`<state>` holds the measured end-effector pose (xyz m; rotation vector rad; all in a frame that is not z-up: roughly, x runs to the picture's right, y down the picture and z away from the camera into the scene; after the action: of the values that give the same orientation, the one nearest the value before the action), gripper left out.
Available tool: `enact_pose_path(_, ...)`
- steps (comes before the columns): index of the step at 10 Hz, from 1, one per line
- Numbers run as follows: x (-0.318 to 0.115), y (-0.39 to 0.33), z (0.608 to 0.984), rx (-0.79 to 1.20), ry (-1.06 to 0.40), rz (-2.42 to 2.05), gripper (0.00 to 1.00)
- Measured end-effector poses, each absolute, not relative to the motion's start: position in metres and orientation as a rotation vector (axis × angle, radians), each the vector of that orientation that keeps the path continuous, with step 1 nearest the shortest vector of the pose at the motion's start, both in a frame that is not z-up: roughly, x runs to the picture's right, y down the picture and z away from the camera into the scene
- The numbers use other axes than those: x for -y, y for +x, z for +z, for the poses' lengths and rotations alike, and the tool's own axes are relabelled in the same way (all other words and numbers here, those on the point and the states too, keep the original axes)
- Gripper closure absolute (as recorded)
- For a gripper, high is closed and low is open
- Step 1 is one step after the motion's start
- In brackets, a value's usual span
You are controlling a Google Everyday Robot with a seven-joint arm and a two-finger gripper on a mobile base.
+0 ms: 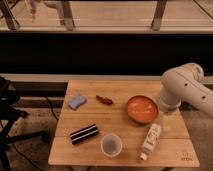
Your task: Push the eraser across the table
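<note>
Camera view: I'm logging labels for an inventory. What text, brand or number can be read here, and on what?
Table: small mark at its near right corner, too blurred to read.
Bottle: label too blurred to read.
Eraser: white stripes only, no text.
Gripper, right of the orange bowl: no text visible.

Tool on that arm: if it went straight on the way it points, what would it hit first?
The tool points down beside the orange bowl. It would probably first meet the table near the white bottle, though depth is unclear.
</note>
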<state>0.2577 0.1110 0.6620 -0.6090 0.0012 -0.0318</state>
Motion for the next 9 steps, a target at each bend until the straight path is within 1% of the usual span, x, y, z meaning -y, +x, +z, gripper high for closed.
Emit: enact_pose_path(9,-0.1129,0.2505,0.6531,0.01,-0.619,-0.065,0.01)
